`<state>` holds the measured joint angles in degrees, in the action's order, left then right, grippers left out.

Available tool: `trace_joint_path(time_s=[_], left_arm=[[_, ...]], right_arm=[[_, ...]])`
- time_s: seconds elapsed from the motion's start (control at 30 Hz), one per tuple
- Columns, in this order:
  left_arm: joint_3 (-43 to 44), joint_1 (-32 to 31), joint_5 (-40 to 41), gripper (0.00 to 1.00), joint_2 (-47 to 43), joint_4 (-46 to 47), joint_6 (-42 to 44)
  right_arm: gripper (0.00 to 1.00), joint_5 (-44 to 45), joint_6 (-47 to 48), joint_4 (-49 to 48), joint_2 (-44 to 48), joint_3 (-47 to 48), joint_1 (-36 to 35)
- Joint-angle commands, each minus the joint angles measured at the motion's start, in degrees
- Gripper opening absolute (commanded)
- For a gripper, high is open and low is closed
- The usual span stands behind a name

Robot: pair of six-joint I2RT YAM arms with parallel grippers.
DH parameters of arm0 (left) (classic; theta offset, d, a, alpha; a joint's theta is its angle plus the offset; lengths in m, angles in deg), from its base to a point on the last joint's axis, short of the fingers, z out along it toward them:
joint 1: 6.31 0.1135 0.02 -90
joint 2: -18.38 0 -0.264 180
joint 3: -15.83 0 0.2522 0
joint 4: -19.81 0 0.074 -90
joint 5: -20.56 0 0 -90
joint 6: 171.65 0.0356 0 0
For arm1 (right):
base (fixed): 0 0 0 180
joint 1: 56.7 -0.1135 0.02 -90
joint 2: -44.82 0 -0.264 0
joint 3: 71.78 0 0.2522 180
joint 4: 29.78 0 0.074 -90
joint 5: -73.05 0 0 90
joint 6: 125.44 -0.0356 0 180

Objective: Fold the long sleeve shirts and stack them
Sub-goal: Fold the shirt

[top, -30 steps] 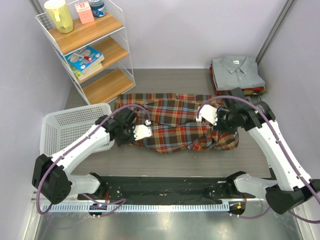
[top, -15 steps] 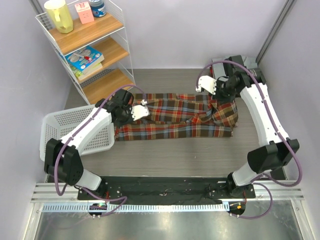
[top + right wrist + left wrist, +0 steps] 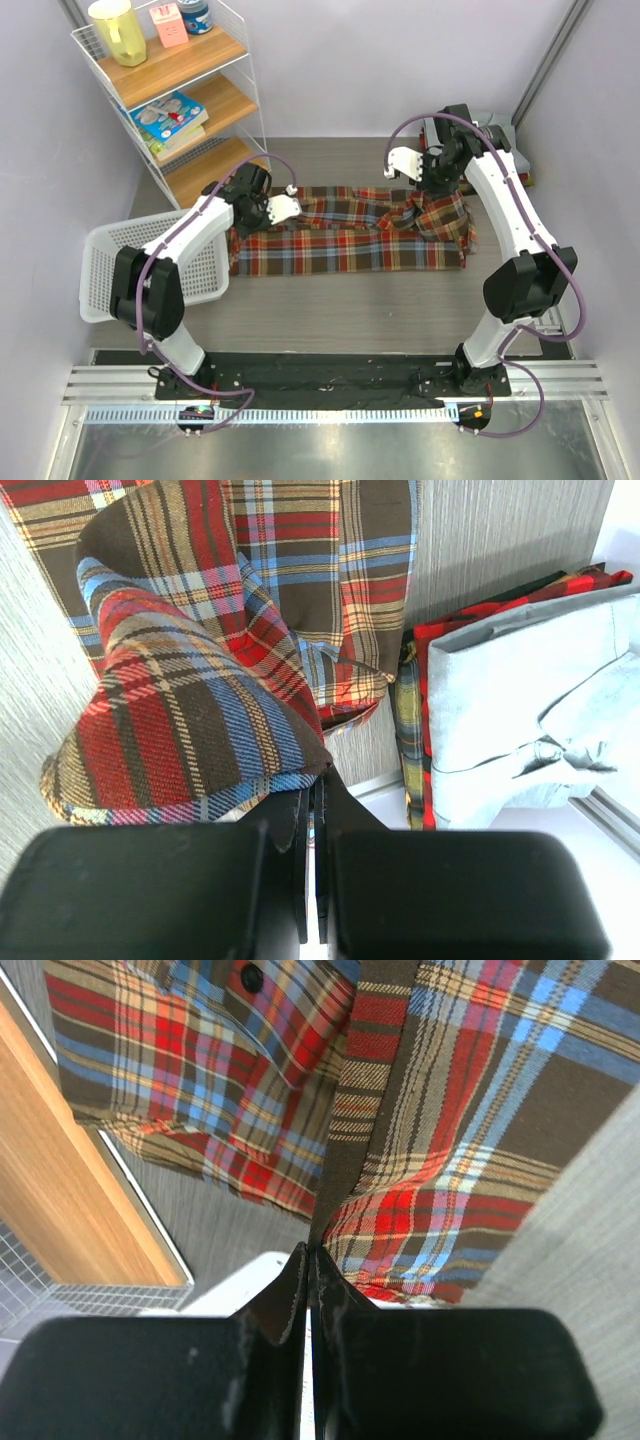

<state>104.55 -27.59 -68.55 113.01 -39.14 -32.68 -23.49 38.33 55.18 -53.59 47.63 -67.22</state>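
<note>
Across the middle of the table [image 3: 340,315], your plaid shirt [image 3: 340,245] lies as a long band running left to right, with its far edge raised at both ends. On the left, your left gripper [image 3: 311,1256] has its fingers pressed together on a dark folded edge of the plaid. Cloth spreads away from the tips, and grey tabletop shows beside it. That gripper sits just by the lowest board of the shelf [image 3: 205,170], beyond the far corner of the white basket [image 3: 120,265]. On the right, your right gripper [image 3: 317,783] is likewise pinched tight on the shirt. A rounded fold of plaid is bunched right at its tips, and in the top view the fabric humps up beneath it. Just beside that gripper, at the far right corner, you have the folded stack [image 3: 415,730]. A grey shirt [image 3: 520,690] with collar and buttons is on top, and red and yellow-green plaid edges show under it. The lifted end of the plaid shirt is close to the stack, but you cannot tell from these views whether they touch.
</note>
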Motion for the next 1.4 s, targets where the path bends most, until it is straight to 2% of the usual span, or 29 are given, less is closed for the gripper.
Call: trace_joint_path(time_s=[0.0, 0.3, 0.53, 0.97, 1.37], left_arm=[[3.6, 0.8, -0.3, 0.0, 1.3, 3.0, 1.3], [9.7, 0.8, -0.7, 0.0, 6.6, 2.3, 1.3], [9.9, 1.0, -0.4, 0.0, 8.7, 2.2, 1.3], [3.1, 1.1, -3.1, 0.0, 0.5, -3.4, 1.7], [2.0, 1.1, -4.6, 0.0, -4.2, -8.8, 2.2]], right_arm=[[0.01, 0.4, 1.7, -1.9, 0.1, 1.2, 1.1], [0.01, 0.6, 2.8, -2.7, 0.9, -1.8, 3.6], [0.01, 0.3, 2.7, -3.6, 0.4, -1.7, 3.7], [0.01, -2.0, 2.8, -2.3, 0.6, -2.8, 3.5], [0.01, -2.3, 3.5, -1.7, 3.0, -5.4, 3.0]])
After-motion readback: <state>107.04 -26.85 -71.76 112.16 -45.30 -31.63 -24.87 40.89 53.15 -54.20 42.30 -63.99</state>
